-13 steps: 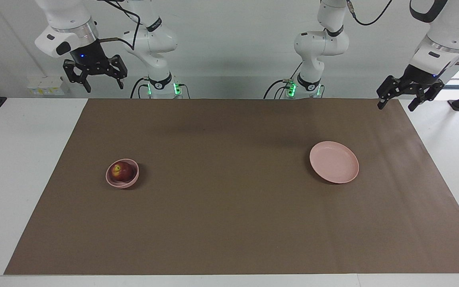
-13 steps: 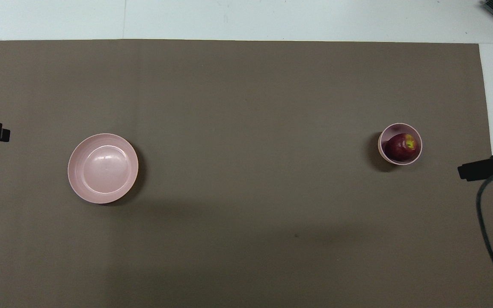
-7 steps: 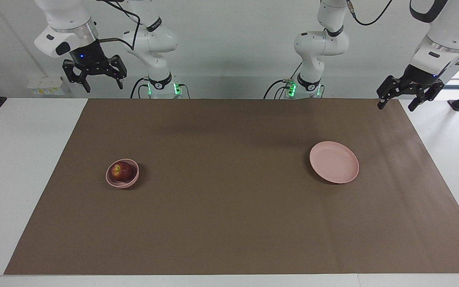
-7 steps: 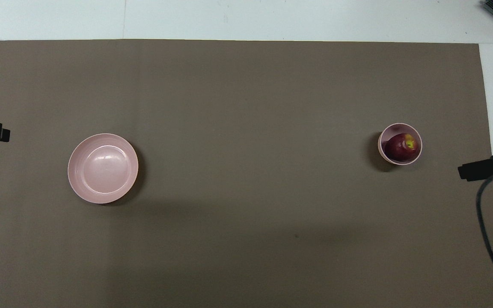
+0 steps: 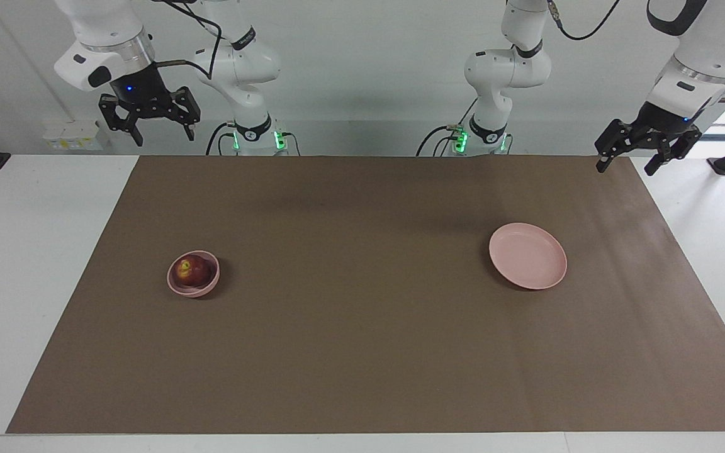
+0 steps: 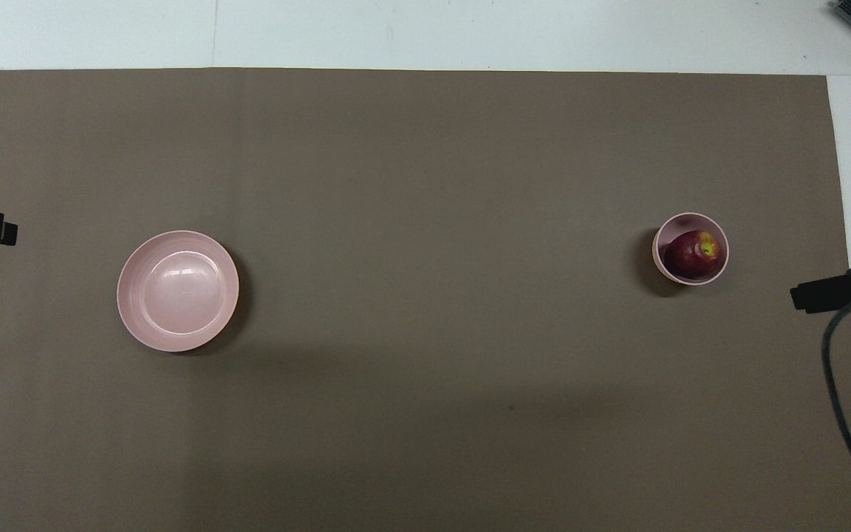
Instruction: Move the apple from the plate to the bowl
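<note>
One apple [image 5: 192, 270] sits in the bowl [image 5: 177, 284], at 9 o'clock from the bare plate [image 5: 528, 256]; transfer appears complete. Left pincer [image 5: 630, 157] and right pincer [image 5: 160, 131] hang released, raised at the robots' edge of the surface [image 5: 362, 352].

One camera faces the robots from high across the bench [image 5: 35, 251]; another looks steeply down from above them; both share the mat [image 5: 362, 352].
</note>
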